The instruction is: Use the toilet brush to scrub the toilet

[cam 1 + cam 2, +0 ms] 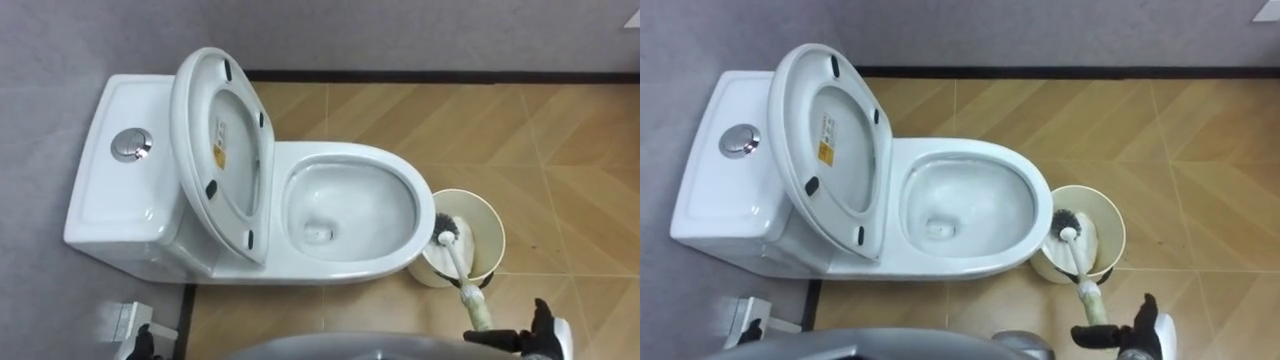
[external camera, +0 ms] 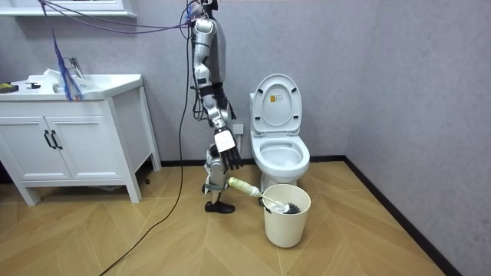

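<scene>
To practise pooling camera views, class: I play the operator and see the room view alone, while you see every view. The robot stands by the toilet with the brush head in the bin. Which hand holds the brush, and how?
Observer: Neither yet; the right hand is at the lower right of the eye views. Its fingers are open, just above the end of the brush handle.
Operator: What is inside the bowl?
Observer: Looking straight down into the bowl, a small pool of water lies at the bottom. I see nothing else in it.
Operator: Where is the flush?
Observer: It is a round metal button on top of the tank, behind the raised lid.
</scene>
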You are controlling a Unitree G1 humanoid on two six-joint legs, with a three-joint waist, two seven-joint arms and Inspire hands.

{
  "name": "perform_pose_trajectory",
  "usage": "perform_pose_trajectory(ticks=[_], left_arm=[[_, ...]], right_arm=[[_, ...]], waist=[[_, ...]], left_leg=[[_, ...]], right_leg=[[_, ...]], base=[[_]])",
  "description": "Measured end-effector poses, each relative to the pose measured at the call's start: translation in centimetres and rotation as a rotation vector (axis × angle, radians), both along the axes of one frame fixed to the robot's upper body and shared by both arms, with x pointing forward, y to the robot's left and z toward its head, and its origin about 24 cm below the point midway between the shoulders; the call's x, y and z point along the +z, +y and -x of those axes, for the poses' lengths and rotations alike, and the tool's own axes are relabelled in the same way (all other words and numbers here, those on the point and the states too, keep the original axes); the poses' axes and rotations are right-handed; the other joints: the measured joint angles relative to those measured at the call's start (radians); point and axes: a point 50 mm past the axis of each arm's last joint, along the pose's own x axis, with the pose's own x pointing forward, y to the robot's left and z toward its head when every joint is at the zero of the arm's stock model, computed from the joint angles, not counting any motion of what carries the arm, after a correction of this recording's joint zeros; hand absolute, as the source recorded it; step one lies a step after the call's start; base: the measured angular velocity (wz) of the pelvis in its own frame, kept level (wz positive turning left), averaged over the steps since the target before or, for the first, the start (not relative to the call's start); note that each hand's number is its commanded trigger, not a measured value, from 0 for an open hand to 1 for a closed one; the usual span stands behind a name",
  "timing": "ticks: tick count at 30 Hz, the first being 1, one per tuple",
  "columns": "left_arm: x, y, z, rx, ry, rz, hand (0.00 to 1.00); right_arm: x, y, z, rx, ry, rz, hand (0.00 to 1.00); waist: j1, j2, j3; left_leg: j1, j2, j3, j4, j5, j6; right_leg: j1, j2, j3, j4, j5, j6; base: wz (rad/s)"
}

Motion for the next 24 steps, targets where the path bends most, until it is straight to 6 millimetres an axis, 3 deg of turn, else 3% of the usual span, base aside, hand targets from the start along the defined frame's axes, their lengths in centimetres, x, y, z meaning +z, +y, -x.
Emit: perform_pose_trajectory(ticks=[7,14,24], left_arm=[[-0.2,-0.2,1.0,0.008,0.079,0.0,0.0],[-0.3,-0.5,1.3,0.047,0.1,0.009,0.0],[-0.5,-0.7,2.0,0.06,0.164,0.04,0.0]], right_arm=[[-0.9,0.7,3.0,-0.019,0.194,-0.151,0.0],[-1.2,1.1,4.2,-0.031,0.281,-0.236,0.0],[-1.4,1.9,5.1,-0.027,0.365,-0.375,0.0]], waist=[[-0.001,0.0,-0.0005],[-0.006,0.013,0.0021],[-0.01,0.01,0.0008]], left_leg=[[0.004,0.0,-0.002,0.001,-0.002,-0.003],[0.012,0.002,-0.013,0.0,-0.01,-0.003],[0.011,-0.001,-0.044,0.003,-0.013,0.0]], right_leg=[[0.003,-0.002,-0.001,0.006,-0.002,0.001],[0.016,0.001,-0.005,0.008,-0.003,0.001],[0.032,-0.004,-0.035,0.007,-0.004,0.002]], base=[[0.0],[0.02],[0.07]])
